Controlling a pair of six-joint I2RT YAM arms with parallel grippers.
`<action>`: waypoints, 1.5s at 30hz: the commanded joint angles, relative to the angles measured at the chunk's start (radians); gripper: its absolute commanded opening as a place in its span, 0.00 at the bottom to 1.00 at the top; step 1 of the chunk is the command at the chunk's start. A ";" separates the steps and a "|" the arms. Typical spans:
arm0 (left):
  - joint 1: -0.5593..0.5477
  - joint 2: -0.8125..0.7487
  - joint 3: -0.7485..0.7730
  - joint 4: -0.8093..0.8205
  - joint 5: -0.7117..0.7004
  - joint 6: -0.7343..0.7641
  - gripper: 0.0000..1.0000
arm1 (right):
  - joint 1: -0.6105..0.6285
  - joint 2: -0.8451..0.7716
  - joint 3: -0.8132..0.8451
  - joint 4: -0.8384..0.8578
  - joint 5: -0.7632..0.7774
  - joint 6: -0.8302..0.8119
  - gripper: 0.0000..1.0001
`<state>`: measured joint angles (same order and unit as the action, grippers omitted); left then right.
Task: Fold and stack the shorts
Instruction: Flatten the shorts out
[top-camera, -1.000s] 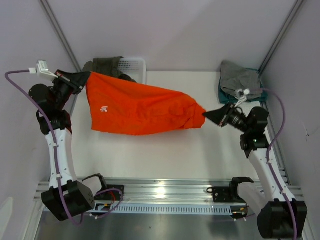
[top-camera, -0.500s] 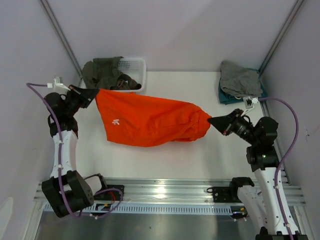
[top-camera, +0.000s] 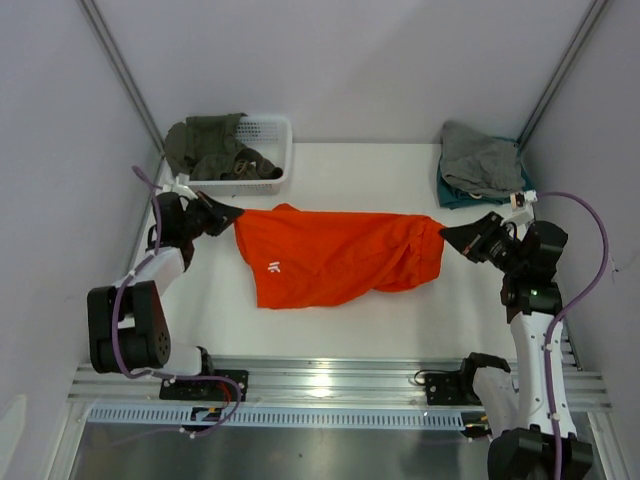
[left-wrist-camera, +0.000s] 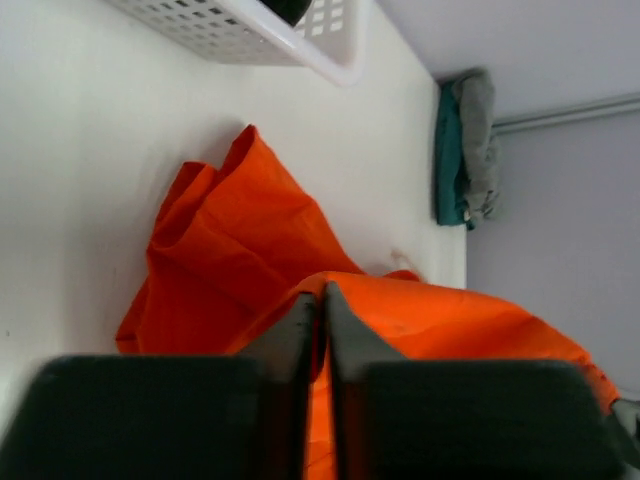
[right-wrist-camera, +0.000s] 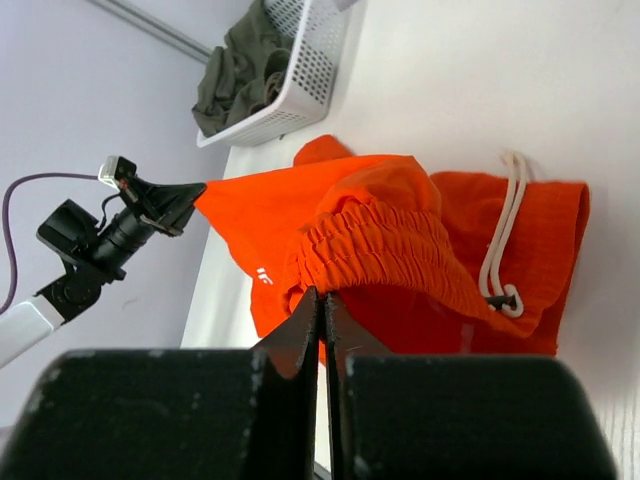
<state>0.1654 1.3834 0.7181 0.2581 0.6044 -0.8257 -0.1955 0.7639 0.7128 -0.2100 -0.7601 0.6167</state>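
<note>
Seen from above, bright orange shorts (top-camera: 340, 255) were stretched sideways across a white table (top-camera: 340, 330) between two robot pincers. The left gripper (top-camera: 232, 213) was clamped tight on one end of the shorts, its jaws pressed together on a fold of orange cloth, and the fabric ran from its tips toward the other arm. The right gripper (top-camera: 447, 233) was likewise pinched closed on the opposite end, gripping the gathered elastic waistband (right-wrist-camera: 375, 245), which bunched just above its tips. A white drawstring (right-wrist-camera: 505, 235) lay in a loop against the orange cloth, just to the side of that pincer's tips. A small white logo (top-camera: 272, 266) showed on the shorts nearer the left gripper. The lower part of the shorts sagged onto the table between the two grips. Just beyond the left gripper stood a white basket (top-camera: 275, 128) holding an olive-green garment (top-camera: 205, 145). Close beyond the right gripper, a grey garment (top-camera: 478, 155) lay on top of a teal garment (top-camera: 448, 195).
</note>
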 joint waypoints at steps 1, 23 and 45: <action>-0.024 0.075 0.021 0.122 -0.017 0.043 0.15 | -0.015 0.046 0.030 0.038 0.007 0.015 0.00; -0.219 -0.309 -0.342 -0.014 -0.147 0.125 0.95 | -0.012 0.192 0.005 0.165 0.064 0.011 0.00; -0.233 -0.505 -0.502 -0.200 -0.144 0.168 0.76 | 0.011 0.196 -0.026 0.199 0.047 0.031 0.00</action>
<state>-0.0570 0.8810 0.2108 0.0196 0.4316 -0.6621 -0.1913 0.9661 0.6849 -0.0673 -0.7116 0.6373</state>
